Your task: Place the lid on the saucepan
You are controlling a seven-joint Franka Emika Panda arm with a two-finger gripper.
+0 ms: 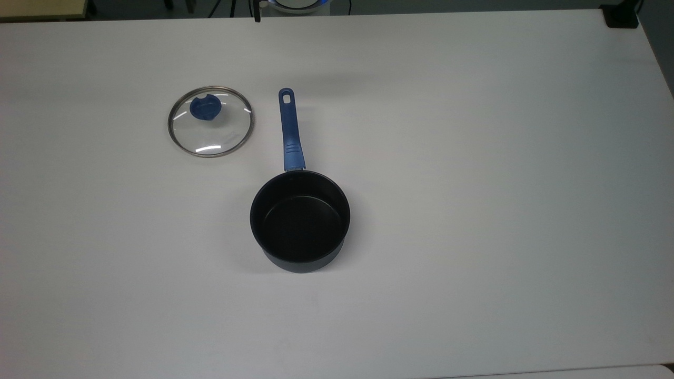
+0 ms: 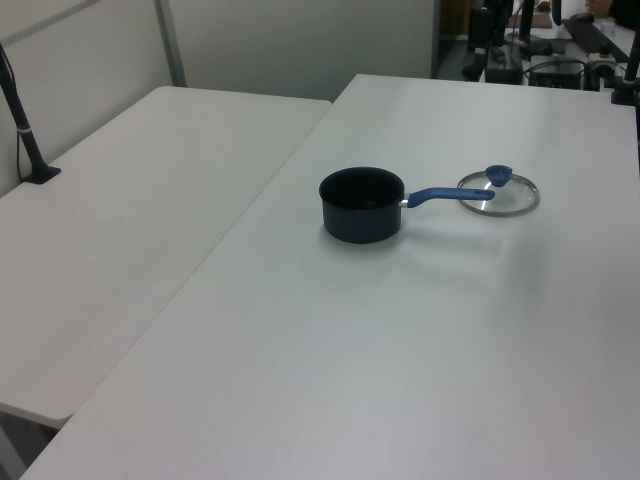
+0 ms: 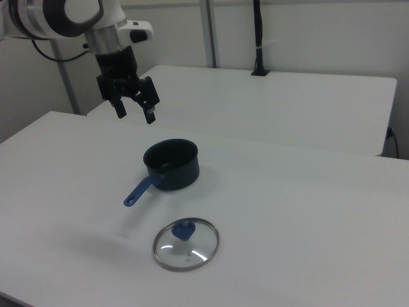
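Lid [image 1: 210, 121] flat on counter [image 1: 474, 210] beside saucepan [image 1: 299, 221] handle; end effector [image 3: 134, 112] aloft, fingers apart, holding nothing.

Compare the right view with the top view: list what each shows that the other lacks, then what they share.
Right view alone: the gripper, fingers open, hanging in the air above the table, and a second table behind. Top view alone: the hole at the end of the saucepan's handle. Both: the empty saucepan and the lid lying flat on the white table, apart from the pan, knob up.
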